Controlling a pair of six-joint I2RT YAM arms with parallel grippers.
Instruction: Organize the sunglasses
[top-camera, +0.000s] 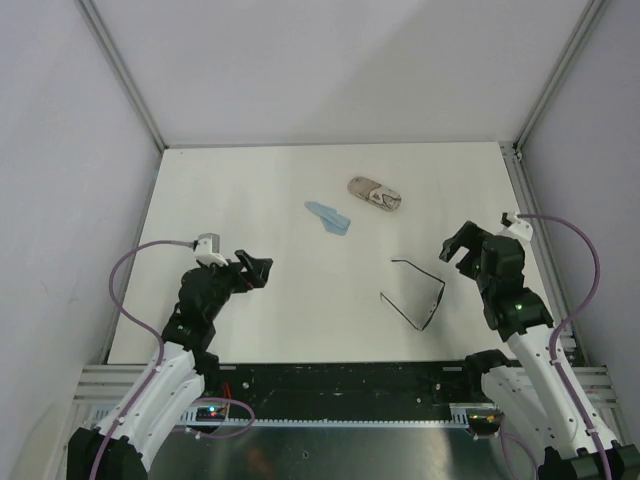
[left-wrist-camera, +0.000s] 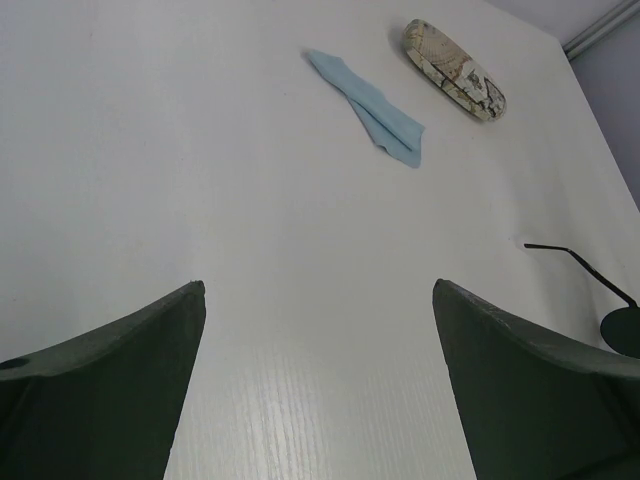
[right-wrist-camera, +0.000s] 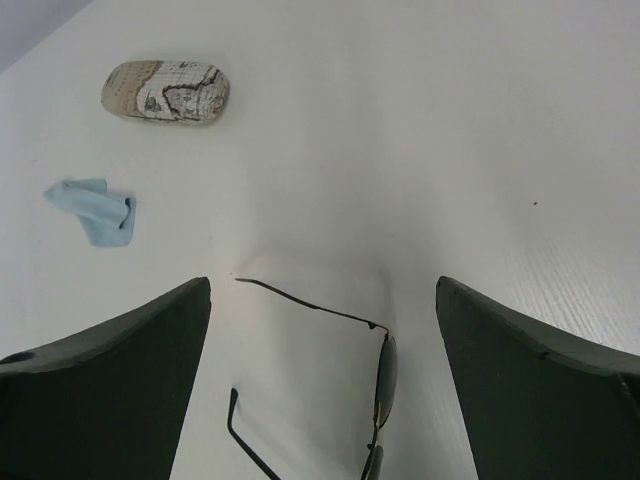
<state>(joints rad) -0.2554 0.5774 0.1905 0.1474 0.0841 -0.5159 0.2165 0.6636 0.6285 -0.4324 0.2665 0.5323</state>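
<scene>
Both arm bases sit at the bottom of my top view. The left gripper (top-camera: 256, 270) hangs over the table (top-camera: 250, 190) with its fingers spread, well apart from the sunglasses (top-camera: 435, 305). Those lie unfolded on the right half, just beside the right gripper (top-camera: 456, 246), whose fingers are also spread. Farther back I see the case (top-camera: 375, 194) and the light blue cloth (top-camera: 329, 218).

On the left wrist camera, my two dark fingers (left-wrist-camera: 110, 390) stand wide apart over bare tabletop. Only one temple and a lens edge of the sunglasses (left-wrist-camera: 624, 330) show, off to the right, outside the gap.

On the right wrist camera, the fingers (right-wrist-camera: 545, 390) are parted with nothing held. The sunglasses (right-wrist-camera: 385, 370) lie flat in the gap between them, nearer the right finger, touching neither. The case (right-wrist-camera: 166, 91) and cloth (right-wrist-camera: 95, 212) sit far left.
</scene>
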